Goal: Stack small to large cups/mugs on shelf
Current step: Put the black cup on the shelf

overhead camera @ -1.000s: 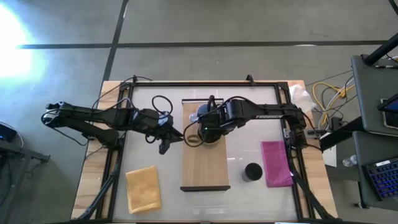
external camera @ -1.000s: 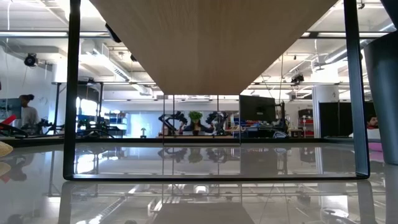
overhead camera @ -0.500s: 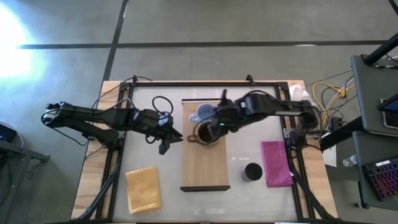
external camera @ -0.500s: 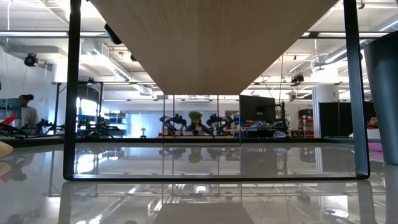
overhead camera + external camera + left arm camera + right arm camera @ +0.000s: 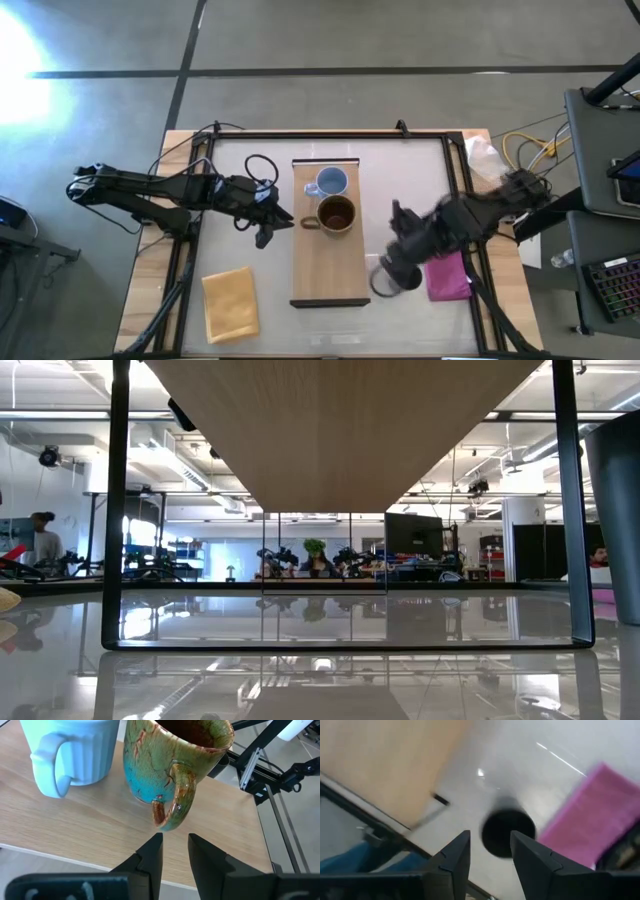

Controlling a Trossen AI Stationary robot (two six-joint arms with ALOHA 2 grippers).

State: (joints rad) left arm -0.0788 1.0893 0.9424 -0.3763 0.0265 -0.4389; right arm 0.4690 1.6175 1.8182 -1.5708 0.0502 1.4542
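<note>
Overhead view: shelf [image 5: 328, 270] lies lengthwise across the middle of the counter [image 5: 400, 185]. Light-blue mug [image 5: 331, 182] sits at the shelf's far end, brown mug [image 5: 336, 214] just nearer beside it, handle toward the left edge. Left claw [image 5: 268, 228] hangs just off the shelf's left side, level with the brown mug, touching nothing. Right claw [image 5: 393, 268] is over the near-right part of the counter, above the black cup [image 5: 392, 279], between the shelf and the magenta cloth [image 5: 446, 276]. Yellow cloth [image 5: 230, 305] lies by the near-left corner.

Low view: shelf underside [image 5: 345, 430] fills the top, its dark frame legs either side. Black cup [image 5: 615, 510] stands at the right edge of frame. A person [image 5: 43, 540] shows far off in the room behind.

Left wrist view: left claw [image 5: 175, 851] has its fingers parted by a narrow gap, empty, pointed at the brown mug's handle [image 5: 175, 795]. Brown mug [image 5: 165, 765] and light-blue mug [image 5: 75, 755] stand upright, side by side on the shelf [image 5: 90, 825].

Right wrist view: right claw [image 5: 490, 851] is spread, nothing between the fingers. Black cup [image 5: 507, 833] stands upright on the counter below, mouth up. Magenta cloth [image 5: 587, 815] just beside it, shelf corner [image 5: 385, 765] on the other side.
</note>
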